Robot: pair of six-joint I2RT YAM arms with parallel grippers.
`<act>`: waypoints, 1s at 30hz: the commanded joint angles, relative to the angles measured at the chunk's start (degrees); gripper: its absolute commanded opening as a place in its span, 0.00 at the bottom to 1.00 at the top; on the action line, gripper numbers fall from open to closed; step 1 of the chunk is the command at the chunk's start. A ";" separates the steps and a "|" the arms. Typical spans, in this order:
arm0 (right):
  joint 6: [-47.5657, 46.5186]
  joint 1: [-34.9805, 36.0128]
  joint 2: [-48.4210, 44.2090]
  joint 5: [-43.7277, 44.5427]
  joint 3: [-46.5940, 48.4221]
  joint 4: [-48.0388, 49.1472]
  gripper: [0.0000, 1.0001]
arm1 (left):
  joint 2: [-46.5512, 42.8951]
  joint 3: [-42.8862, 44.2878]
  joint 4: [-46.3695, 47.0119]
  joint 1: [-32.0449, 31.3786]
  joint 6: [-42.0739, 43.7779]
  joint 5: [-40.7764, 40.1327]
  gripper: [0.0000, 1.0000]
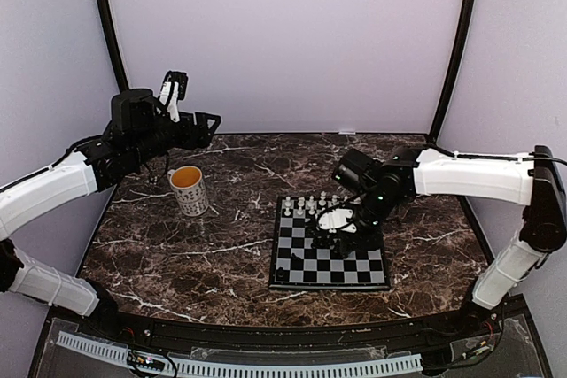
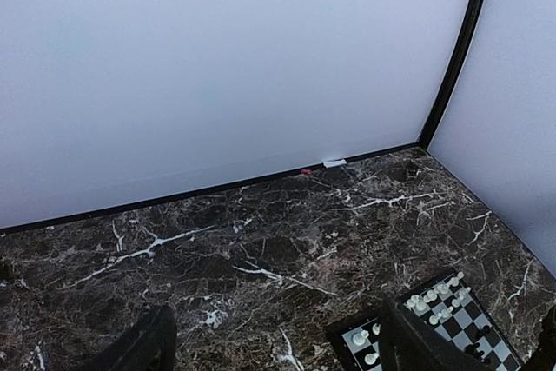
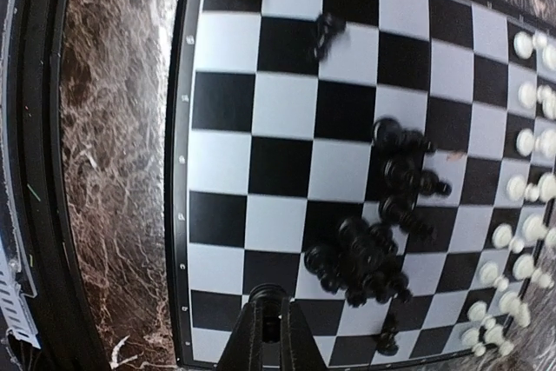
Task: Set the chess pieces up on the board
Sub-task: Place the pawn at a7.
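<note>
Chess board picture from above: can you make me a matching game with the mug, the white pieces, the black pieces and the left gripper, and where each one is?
Things:
1. mug
2. white pieces
3. black pieces
4. left gripper

Places:
A. mostly bunched up in the middle of the board
B. up in the air, open, away from the board
C. lined up along the board's far edge
D. standing on the table, left of the board

Right pairs: 1-D, 2-C, 3-A, 4-B.
</note>
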 commanded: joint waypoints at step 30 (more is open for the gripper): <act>2.80 -10.40 -11.20 0.63 -22.99 10.78 0.06 | 2.85 0.81 -0.33 0.10 0.41 0.11 0.83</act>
